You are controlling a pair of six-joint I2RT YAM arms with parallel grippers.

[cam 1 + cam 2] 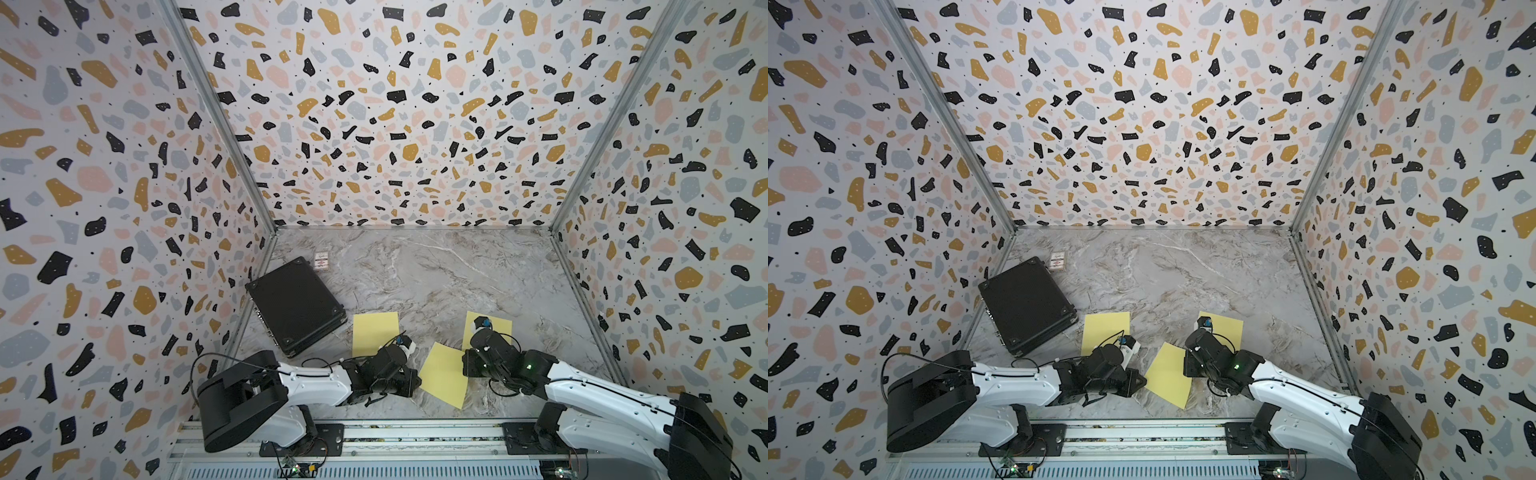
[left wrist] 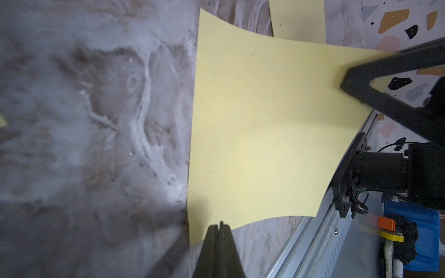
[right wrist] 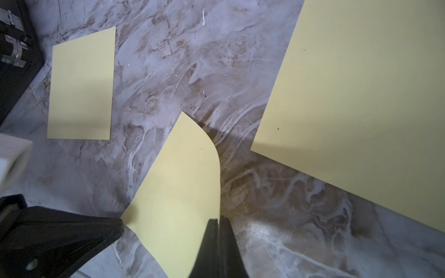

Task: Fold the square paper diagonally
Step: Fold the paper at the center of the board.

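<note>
Pinching square paper corners: left fingers, right fingers.

Open marble table across the far and right stretches; blocked at left by black case, small card box behind it.

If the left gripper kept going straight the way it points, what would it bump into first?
Probably the right gripper, pinching the far corner of the same yellow paper that the left gripper holds; only paper lies between, though depth is unclear.

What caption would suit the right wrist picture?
Right gripper and left gripper each pinch a corner of the middle yellow paper, lifting it.
</note>
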